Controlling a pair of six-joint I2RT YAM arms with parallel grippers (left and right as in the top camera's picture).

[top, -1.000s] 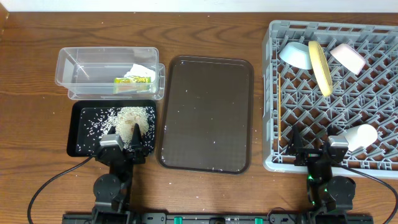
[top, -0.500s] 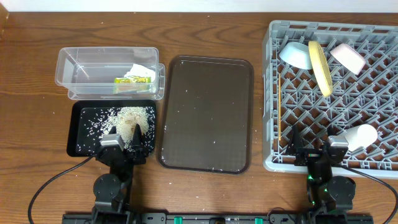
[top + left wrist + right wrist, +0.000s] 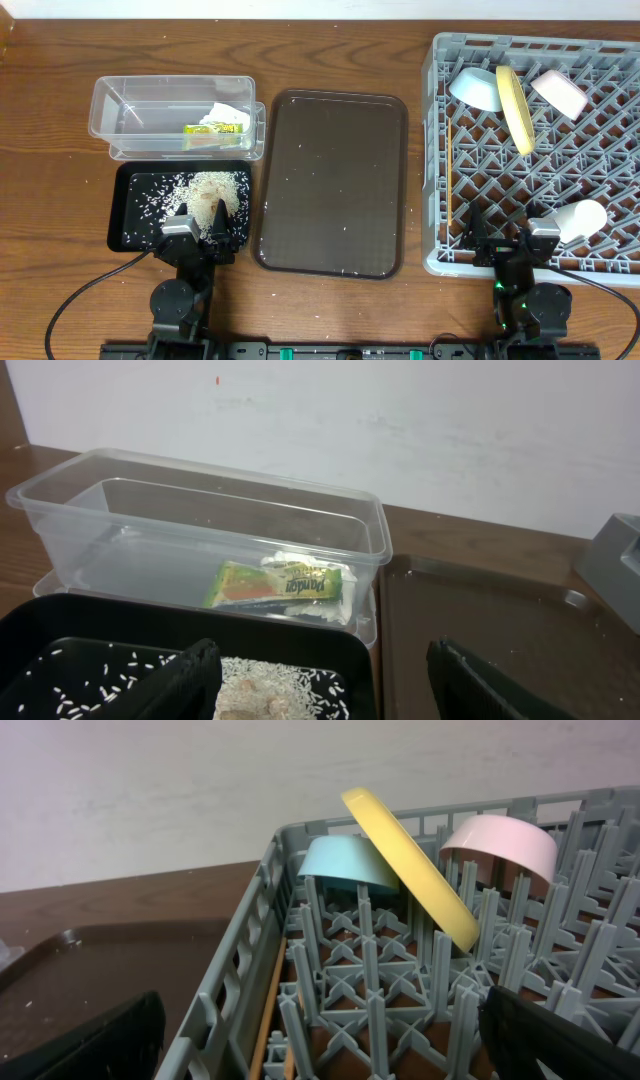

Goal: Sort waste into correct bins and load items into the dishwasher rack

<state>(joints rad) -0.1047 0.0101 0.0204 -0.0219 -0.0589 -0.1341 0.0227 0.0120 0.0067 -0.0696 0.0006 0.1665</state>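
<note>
The clear tub [image 3: 175,115] holds the green-and-yellow wrapper [image 3: 215,127] and a white napkin [image 3: 229,111]. In front of it, rice grains [image 3: 205,188] lie heaped in the black tray [image 3: 135,205]. My left gripper [image 3: 205,232] hovers open over that tray's near right end, nothing between its fingers [image 3: 195,670]. The grey rack [image 3: 436,150] carries a blue bowl [image 3: 475,88], yellow plate [image 3: 515,108], pink bowl [image 3: 560,93], whitish cup [image 3: 580,218] and chopsticks [image 3: 450,160] along its left wall. Empty and open, my right gripper [image 3: 503,238] sits at the rack's near edge.
A large dark brown serving tray [image 3: 332,180] lies between the bins and the rack, with a few stray grains on it. The arm bases and cables sit along the table's front edge.
</note>
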